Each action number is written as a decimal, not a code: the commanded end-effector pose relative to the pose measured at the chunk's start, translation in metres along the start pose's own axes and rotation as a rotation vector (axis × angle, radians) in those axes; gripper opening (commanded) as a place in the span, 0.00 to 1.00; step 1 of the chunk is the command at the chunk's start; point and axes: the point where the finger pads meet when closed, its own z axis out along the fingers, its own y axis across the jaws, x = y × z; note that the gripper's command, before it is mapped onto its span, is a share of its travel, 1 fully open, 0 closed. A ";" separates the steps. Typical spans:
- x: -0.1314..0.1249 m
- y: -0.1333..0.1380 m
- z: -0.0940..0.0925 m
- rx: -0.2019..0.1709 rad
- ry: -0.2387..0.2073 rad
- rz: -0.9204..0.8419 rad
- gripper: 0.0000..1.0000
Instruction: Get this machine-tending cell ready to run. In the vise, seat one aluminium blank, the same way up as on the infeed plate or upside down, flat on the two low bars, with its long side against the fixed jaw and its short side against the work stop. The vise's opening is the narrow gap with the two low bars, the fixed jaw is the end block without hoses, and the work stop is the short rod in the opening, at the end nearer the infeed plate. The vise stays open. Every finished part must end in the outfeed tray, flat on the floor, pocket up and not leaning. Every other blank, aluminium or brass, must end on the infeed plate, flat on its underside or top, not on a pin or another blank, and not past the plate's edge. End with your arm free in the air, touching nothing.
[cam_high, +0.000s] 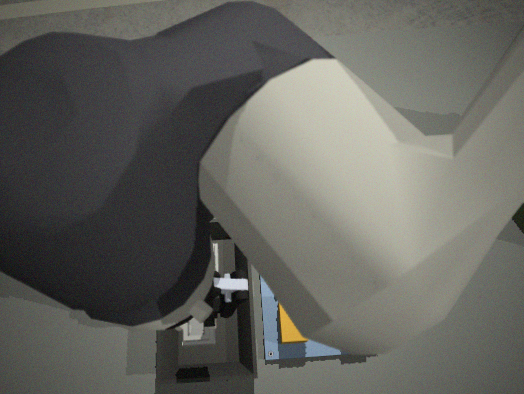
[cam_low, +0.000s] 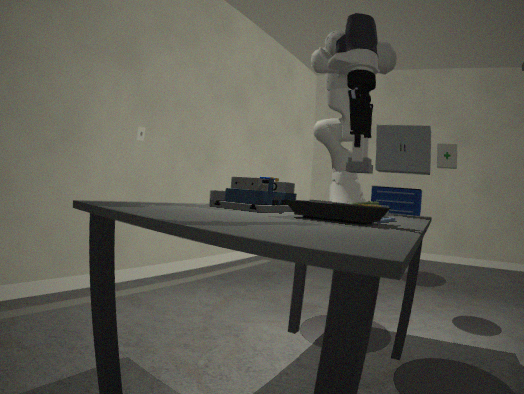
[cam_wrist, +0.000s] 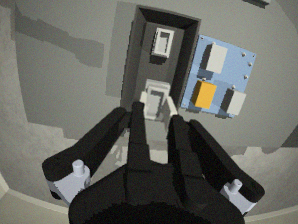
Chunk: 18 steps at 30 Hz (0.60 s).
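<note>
My gripper is shut on a pale finished part, pocket up, held high above the near half of the outfeed tray. Another finished part lies pocket up on the tray floor at its far end. The infeed plate carries a brass blank, an aluminium blank and a second aluminium blank. The vise shows side-on in the exterior view; its opening is hidden.
The tray's raised walls surround the space below the held part. The blue plate with small upright pins lies right beside the tray. The arm covers most of the top view. The vise stands on the table beyond the tray.
</note>
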 end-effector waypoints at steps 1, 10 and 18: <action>-0.001 0.000 -0.001 -0.001 0.000 0.011 0.00; -0.002 0.000 -0.002 -0.001 0.000 0.017 0.00; -0.003 0.000 -0.003 -0.001 0.000 0.021 0.00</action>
